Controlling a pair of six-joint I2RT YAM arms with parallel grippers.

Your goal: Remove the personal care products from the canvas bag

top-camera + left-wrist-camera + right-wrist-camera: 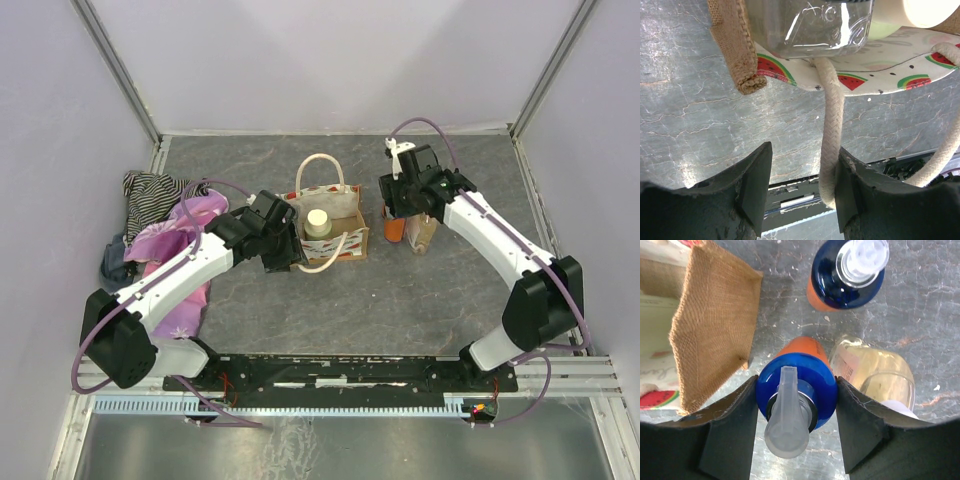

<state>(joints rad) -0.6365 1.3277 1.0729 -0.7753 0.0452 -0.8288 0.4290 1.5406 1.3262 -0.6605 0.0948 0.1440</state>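
The canvas bag point(345, 240) stands mid-table with a cream-capped bottle point(317, 222) inside. In the left wrist view a clear bottle point(810, 25) and the cream cap point(910, 12) sit in the bag point(890, 55). My left gripper point(283, 250) point(802, 150) is open at the bag's front left, and the rope handle point(830, 150) lies against its right finger. My right gripper point(400, 212) point(796, 382) is shut on an orange bottle with a blue pump top point(796, 390), right of the bag. A second orange pump bottle point(850, 275) and a beige bottle point(875, 372) point(422, 235) stand beside it.
A striped cloth point(150, 190) and a pink cloth point(175, 240) lie at the left of the table. The bag's burlap corner point(710, 325) is close to the left of my right gripper. Enclosure walls ring the table.
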